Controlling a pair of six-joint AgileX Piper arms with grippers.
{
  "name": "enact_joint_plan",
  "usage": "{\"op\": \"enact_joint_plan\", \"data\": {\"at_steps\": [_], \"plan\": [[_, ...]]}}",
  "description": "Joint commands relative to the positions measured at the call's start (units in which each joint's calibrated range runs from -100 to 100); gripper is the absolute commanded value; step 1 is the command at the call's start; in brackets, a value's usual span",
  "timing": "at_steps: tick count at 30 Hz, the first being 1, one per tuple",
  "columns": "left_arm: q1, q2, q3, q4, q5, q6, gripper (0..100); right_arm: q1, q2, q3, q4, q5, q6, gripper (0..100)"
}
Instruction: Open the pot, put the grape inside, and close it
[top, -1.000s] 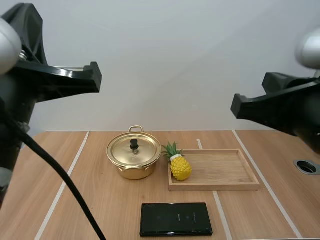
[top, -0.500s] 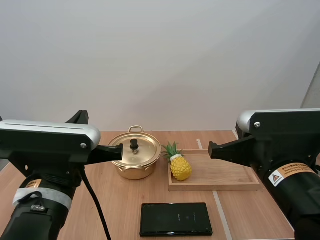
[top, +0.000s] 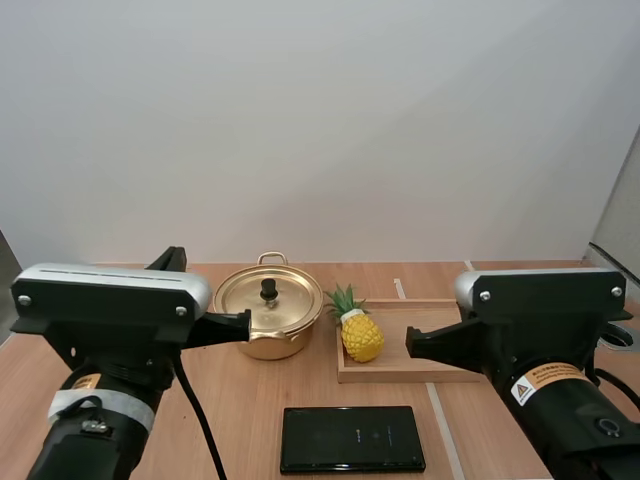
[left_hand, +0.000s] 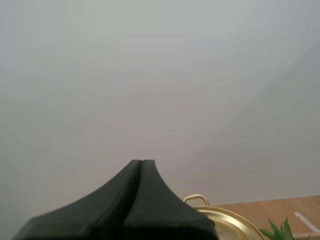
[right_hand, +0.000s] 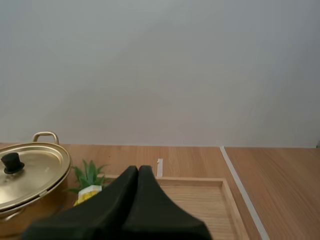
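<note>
Hovering pressed together, both jaws empty, pot (top: 285, 312) lidded.

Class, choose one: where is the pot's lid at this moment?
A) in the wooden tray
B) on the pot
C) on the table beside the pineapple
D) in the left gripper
B: the lid sits flat on the pot, its black knob pointing up.

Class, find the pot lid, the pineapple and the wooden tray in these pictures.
pot lid (top: 268, 289): high view, on its black knob.
pineapple (top: 362, 337): high view, on its yellow body.
wooden tray (top: 385, 374): high view, on its front rim.
</note>
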Motion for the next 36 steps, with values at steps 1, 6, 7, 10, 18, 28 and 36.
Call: {"op": "enact_joint_plan", "data": {"at_steps": [1,6,7,10,18,28,36], "plan": [[-0.29,-0.2,2.6,0.6,0.5,0.2,0,0.0,-0.4,1.7,-0.7,-1.8,0.0,0],[-0.29,-0.2,3.4,0.6,0.5,0.2,0,0.0,-0.4,2.1,-0.4,-1.8,0.0,0],[-0.29,-0.2,3.4,0.6,0.5,0.2,0,0.0,-0.4,2.1,-0.4,-1.8,0.0,0],[-0.29,-0.2,3.4,0.6,0.5,0.2,0,0.0,-0.4,2.1,-0.4,-1.8,0.0,0],[-0.29,-0.2,3.4,3.8,0.5,0.2,0,0.0,-0.4,2.1,-0.4,-1.8,0.0,0],[-0.21,-0.2,3.7,38.8,0.1,-23.6,0,0.0,-0.4,2.1,-0.4,-1.8,0.0,0],[-0.21,-0.2,4.0,65.0,12.4,-47.8,0,0.0,-0.4,2.1,-0.4,-1.8,0.0,0]]}}
